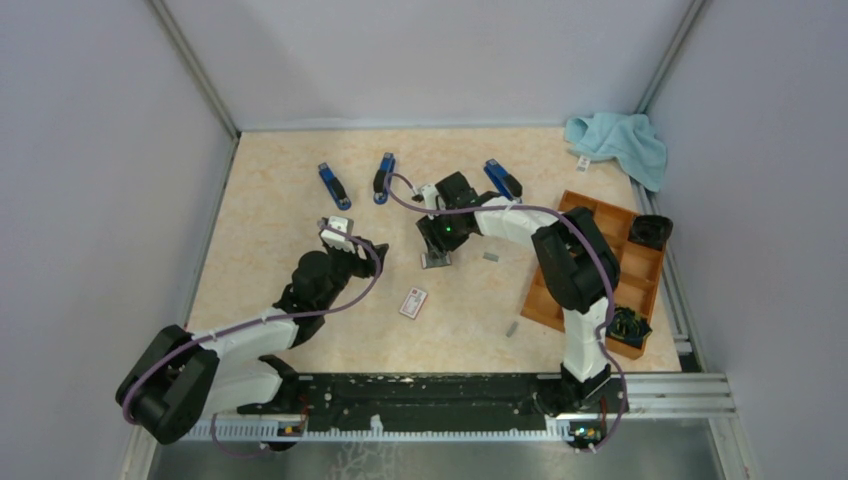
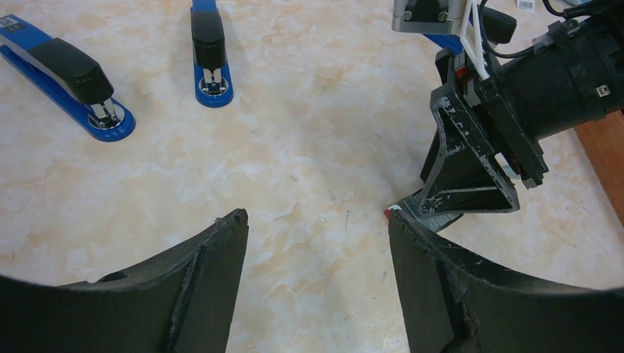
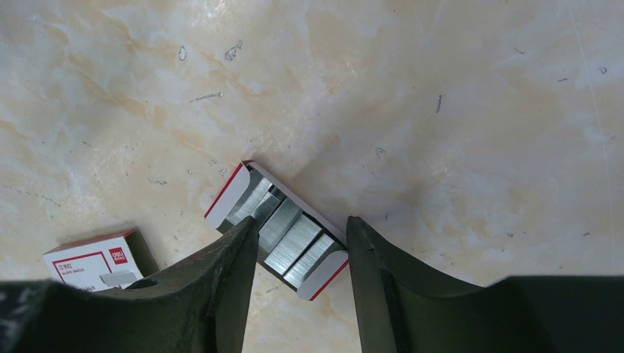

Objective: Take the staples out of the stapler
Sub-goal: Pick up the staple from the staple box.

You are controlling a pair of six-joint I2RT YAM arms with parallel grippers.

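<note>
Nearest the lens, the right gripper (image 3: 302,220) is being held low over the table (image 3: 441,110). Its jaws are standing partly apart, straddling an open tray (image 3: 227,195), and no clamp on anything is being shown. The staples (image 3: 291,237) are being seen in that tray as grey strips packed side by side, near a small white box (image 3: 92,261). The left gripper (image 2: 316,215) is being held wide apart, nothing between its fingers.

Handling, as judged: the strips are being taken as light, slick metal, stiff lengthwise but apt to snap at the joints. A gentle pinch across the long sides, mid-strip, is being favoured.

Three staplers are being seen at the far side, all looking closed: left stapler (image 1: 334,185), middle stapler (image 1: 384,177), right stapler (image 1: 503,179).

Hard to make out:
- The tray's near end is being covered by the fingers.
- Finger contact with the strips cannot be told.
- Whether any stapler is loaded is not being shown.
- A grey bit (image 1: 491,257) and a second grey bit (image 1: 511,328) are too small to name.
</note>
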